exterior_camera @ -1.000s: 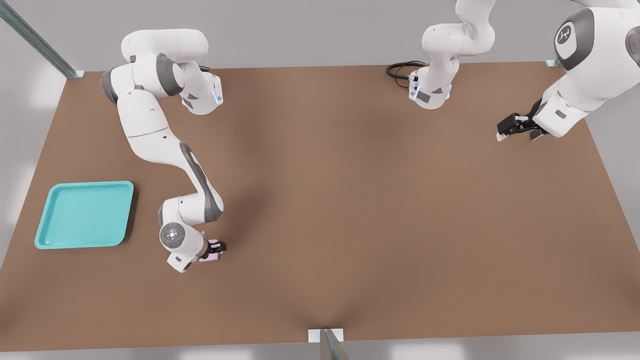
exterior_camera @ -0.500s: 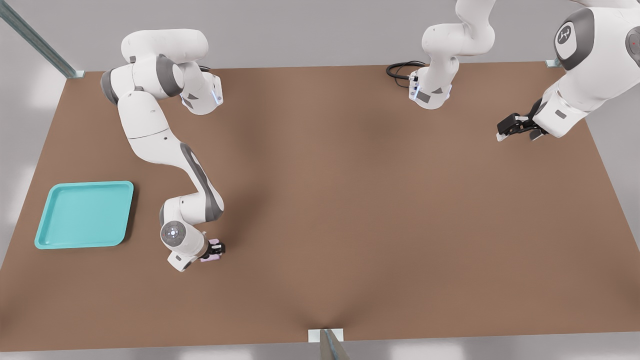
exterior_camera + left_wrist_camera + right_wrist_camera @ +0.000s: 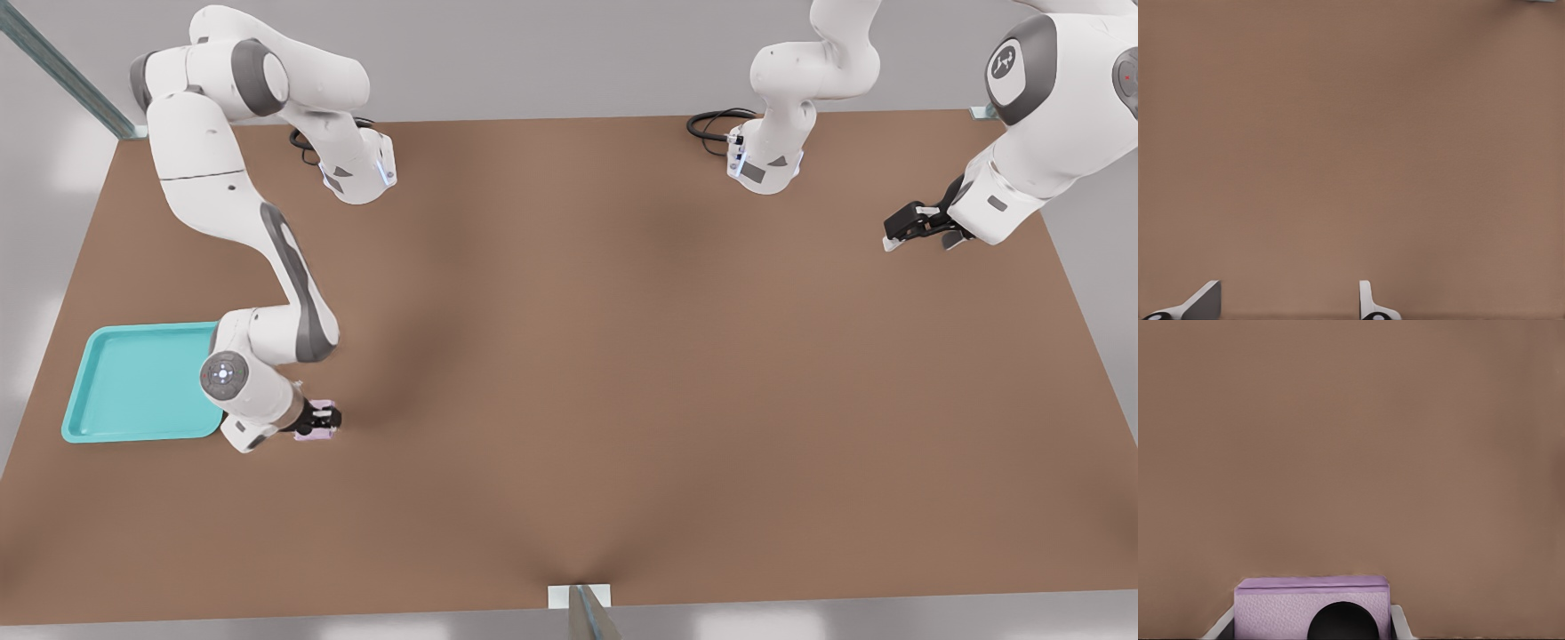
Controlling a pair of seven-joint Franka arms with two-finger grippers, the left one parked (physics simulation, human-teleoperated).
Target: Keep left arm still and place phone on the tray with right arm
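My right arm's gripper point(image 3: 320, 421) is shut on the small pale pink phone point(image 3: 313, 434), held above the brown table just off the tray's right edge in the front view. The wrist view shows the phone point(image 3: 1313, 607) between my two pale fingertips point(image 3: 1399, 623), with one black round lens showing. The turquoise tray point(image 3: 133, 384) lies on the front view's left, and my wrist covers its right rim. The tray holds nothing.
The brown table point(image 3: 622, 356) stretches wide to the front view's right. The parked left arm point(image 3: 1022, 133) hangs over the far right corner. Two arm bases and a black cable point(image 3: 711, 124) stand along the back edge.
My right arm has swung towards the front view's left with the phone in its grip, from mid-table to the tray's right edge. The elbow has risen. The left arm has not moved.
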